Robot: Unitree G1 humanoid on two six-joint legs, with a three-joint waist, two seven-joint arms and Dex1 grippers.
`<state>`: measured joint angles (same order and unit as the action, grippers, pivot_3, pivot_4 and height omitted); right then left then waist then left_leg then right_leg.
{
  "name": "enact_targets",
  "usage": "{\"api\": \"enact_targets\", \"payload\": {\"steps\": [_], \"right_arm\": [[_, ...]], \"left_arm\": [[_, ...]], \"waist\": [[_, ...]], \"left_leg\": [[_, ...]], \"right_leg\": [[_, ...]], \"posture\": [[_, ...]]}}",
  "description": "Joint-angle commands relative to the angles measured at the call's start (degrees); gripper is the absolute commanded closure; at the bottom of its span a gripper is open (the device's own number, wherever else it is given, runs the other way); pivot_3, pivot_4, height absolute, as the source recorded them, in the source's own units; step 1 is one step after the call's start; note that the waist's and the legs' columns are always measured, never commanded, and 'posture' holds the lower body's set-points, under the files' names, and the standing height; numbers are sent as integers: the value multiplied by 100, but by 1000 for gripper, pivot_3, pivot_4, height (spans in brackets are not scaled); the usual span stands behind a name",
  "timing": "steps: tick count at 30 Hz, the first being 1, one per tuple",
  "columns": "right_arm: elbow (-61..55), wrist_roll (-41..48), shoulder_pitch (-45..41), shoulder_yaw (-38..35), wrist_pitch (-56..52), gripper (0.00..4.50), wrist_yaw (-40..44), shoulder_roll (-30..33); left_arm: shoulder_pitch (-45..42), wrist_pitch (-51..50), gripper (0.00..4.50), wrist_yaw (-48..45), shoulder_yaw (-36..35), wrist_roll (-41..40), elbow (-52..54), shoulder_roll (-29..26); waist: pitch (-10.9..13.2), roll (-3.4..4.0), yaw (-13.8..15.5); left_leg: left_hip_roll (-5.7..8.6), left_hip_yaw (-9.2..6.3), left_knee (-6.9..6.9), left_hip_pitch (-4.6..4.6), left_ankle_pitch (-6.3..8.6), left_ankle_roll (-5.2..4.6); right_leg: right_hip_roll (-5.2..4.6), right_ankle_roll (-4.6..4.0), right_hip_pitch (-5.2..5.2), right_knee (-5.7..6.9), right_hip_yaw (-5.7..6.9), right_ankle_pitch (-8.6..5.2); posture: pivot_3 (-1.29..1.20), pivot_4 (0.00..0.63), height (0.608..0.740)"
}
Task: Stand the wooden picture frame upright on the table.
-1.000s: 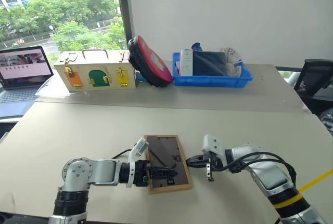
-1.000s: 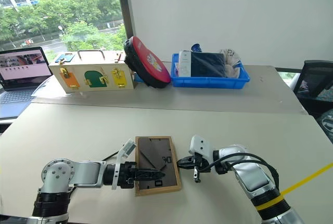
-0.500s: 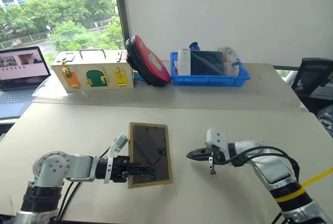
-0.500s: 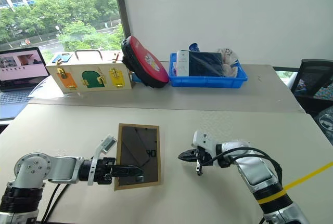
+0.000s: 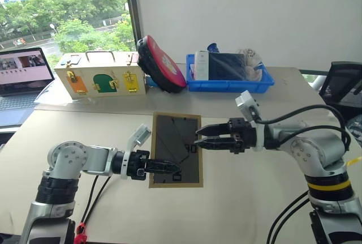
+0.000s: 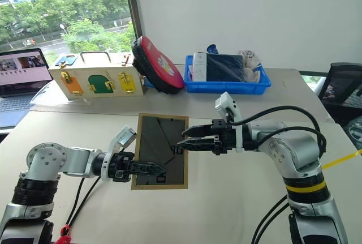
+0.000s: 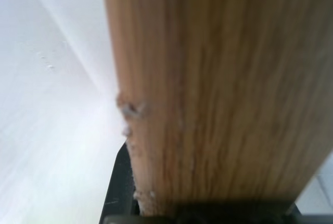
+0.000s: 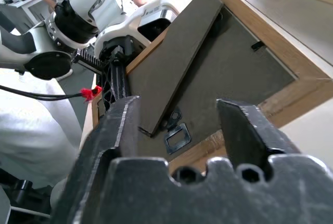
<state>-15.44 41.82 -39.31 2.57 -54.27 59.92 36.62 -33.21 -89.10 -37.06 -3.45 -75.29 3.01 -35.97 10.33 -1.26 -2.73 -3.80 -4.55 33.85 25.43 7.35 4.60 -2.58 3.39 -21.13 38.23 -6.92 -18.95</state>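
Gripping the frame at its left edge, left pincer holds it back-side toward the camera above the desk; right pincer, fingers apart, faces the fold-out stand, likely to open it.

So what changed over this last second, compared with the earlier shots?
The left hand, gripping the picture frame's left edge, has lifted it off the table, its dark back facing the camera. The right hand, shut and beside the frame before, has risen, opened, and now reaches at the frame's right edge without gripping it. The latch box, red disc and blue bin stayed put.
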Motion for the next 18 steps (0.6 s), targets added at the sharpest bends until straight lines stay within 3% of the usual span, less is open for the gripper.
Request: {"api": "enact_targets", "payload": {"steps": [1,2,12,18], "right_arm": [[11,-235,-203,157,263,268,-123,-55],[33,-275,-225,226,272,36,-98,-35],[91,-618,-474,811,548,36,52,-258],[-144,-389,-511,711,504,36,244,-227]], "left_arm": [[-207,27,3808,-278,30,2,101,51],[-234,26,3808,-305,71,47,115,68],[-707,148,3808,-682,616,568,52,339],[-817,319,3808,-1091,738,991,-83,246]], "waist": [[0,0,-1],[0,0,6],[2,0,27],[2,1,23]], "left_leg": [[-1,0,0,0,0,0],[-1,0,0,0,0,0],[1,-1,4,7,-1,2],[0,-1,1,8,-2,3]], "right_leg": [[0,0,-1,1,0,0],[0,0,-1,1,1,0],[0,0,-3,1,2,0],[0,0,-5,1,2,0]], "posture": [[0,150,735],[0,150,735],[0,150,735],[0,150,735]]}}
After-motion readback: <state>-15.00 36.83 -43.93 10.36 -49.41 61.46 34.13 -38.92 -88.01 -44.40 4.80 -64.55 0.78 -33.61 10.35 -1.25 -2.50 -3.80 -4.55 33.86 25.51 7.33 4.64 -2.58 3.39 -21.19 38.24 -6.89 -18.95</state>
